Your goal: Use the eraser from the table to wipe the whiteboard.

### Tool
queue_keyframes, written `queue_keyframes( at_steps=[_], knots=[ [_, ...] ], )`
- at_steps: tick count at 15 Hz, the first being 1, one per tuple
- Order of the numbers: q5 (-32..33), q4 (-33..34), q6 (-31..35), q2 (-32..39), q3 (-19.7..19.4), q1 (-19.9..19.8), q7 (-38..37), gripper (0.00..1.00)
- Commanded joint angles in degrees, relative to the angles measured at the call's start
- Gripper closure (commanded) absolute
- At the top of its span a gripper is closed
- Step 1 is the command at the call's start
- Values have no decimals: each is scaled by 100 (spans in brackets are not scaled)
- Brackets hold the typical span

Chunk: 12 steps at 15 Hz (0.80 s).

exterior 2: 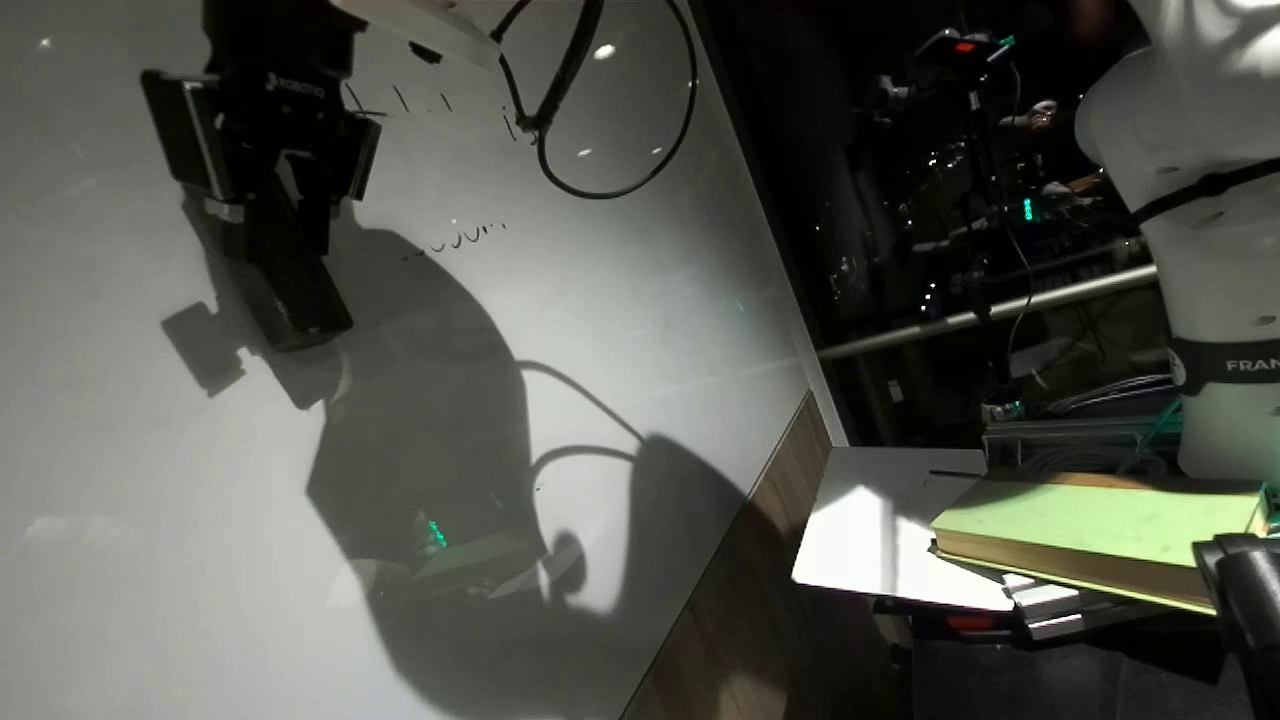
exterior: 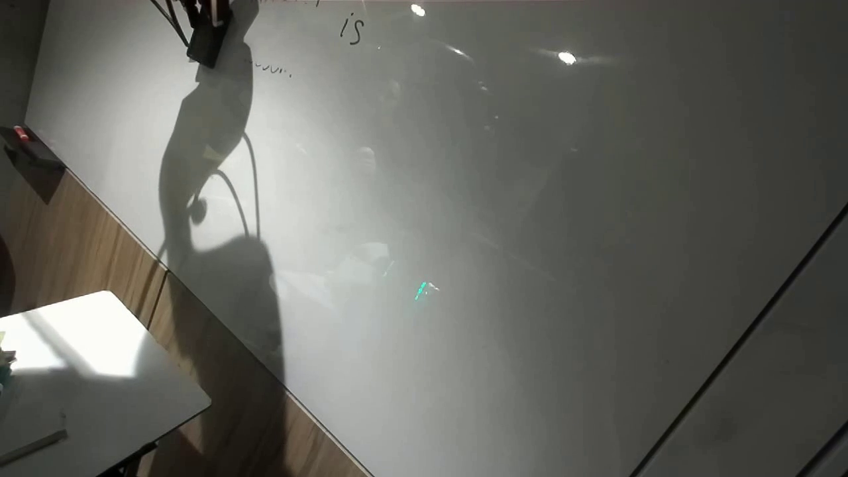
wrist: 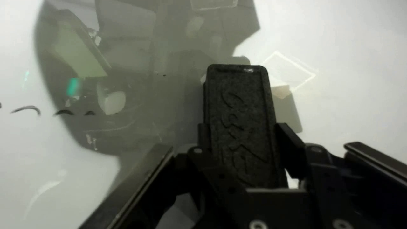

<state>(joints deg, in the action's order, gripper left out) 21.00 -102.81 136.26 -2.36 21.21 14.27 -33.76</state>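
The eraser [wrist: 241,105], a dark grey-black oblong block, is held lengthwise between the two fingers of my gripper [wrist: 243,140] in the wrist view. It also shows below my gripper [exterior 2: 275,235] in an exterior view, where the eraser [exterior 2: 300,300] is tilted in front of the whiteboard [exterior 2: 130,480]. Its shadow falls close beside it; I cannot tell if it touches the board. In an exterior view the eraser [exterior: 209,43] is at the top left of the whiteboard [exterior: 530,265]. A wavy ink line [exterior: 271,68] and the word "is" [exterior: 351,30] are on the board. The table [exterior: 112,404] is at the lower left.
A small dark holder with a red item [exterior: 21,134] sits at the board's left edge. Wood-grain panelling [exterior: 86,245] runs below the board. A green book [exterior 2: 1100,520] lies by the table [exterior 2: 850,550] near the robot's base. A black cable loop [exterior 2: 620,195] hangs from the arm.
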Motion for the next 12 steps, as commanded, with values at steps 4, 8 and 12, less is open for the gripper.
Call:
queue_keyframes(
  at_steps=[4,8,12],
  knots=[
    [530,-501,186,-368,-575,-446,262,71],
    [793,-906,183,-632,-647,-735,110,71],
    [1060,-1169,154,-843,-670,-1067,-51,71]
  ],
)
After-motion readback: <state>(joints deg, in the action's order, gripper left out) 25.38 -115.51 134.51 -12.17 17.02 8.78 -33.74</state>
